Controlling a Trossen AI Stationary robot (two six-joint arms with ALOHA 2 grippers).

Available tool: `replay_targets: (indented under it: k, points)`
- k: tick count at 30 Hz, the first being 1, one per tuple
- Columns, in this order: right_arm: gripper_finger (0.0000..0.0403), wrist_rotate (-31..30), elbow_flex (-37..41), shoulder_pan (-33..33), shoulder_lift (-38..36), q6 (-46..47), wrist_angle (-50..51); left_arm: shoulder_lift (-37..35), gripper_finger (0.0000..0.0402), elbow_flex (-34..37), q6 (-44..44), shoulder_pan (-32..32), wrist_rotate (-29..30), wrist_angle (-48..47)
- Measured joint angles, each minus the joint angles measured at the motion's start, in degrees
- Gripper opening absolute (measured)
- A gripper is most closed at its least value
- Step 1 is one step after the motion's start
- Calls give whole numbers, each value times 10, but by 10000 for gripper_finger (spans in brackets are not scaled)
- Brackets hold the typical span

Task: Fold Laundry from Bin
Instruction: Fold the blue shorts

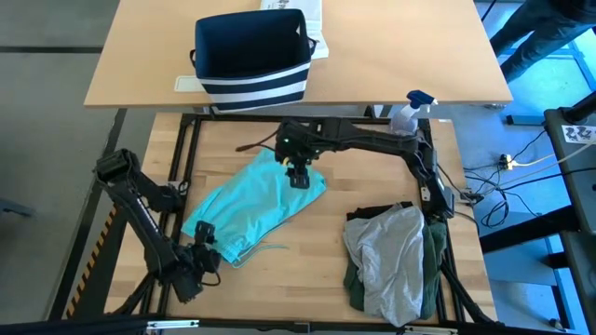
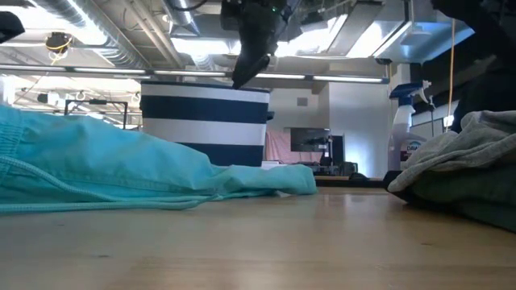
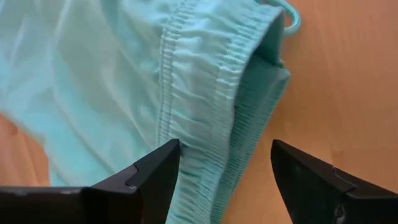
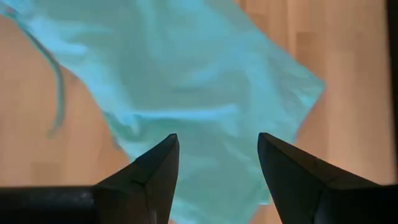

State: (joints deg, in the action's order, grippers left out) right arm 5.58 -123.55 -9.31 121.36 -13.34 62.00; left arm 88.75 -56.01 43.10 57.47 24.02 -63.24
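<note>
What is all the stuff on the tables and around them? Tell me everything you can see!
Teal-green cloth shorts with elastic waistband: one, teal, spread on the near wooden table, left of middle.
Pile of folded laundry: one pile, light grey on top, dark green and black beneath, right side of the near table.
Navy fabric bin with white stripes: one, on the far table.
White papers: white, lying behind and under the bin.
Spray bottle: one, clear with blue top, at the near table's back edge.
Cables: on the floor, right.
Left gripper: dark, open over the shorts' waistband corner.
Right gripper: dark, open above the shorts' far end.
</note>
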Motion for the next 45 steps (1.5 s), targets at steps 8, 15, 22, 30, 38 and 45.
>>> replay_targets:
  k: [8, 15, 22, 30, 38, 45]
  points:
    - [239, 55, -1, 58, 4, 41, -78, 0, 300, 3, 2, -1, 5, 5]
    - [268, 32, 0, 135, 38, -6, -153, 0, 343, 3, 4, 1, 21, 15]
    - [291, -15, 0, 169, 82, -10, -150, -1, 367, 47, 2, -2, 44, 89]
    - [291, -21, 0, 164, 82, 29, -156, -1, 374, 120, -9, -6, 51, 154]
    - [291, -22, 0, 160, 82, 45, -152, -3, 374, 156, -83, -9, 45, 245]
    - [291, -26, 0, 160, 82, 45, -152, 17, 374, 159, -93, -32, 48, 255]
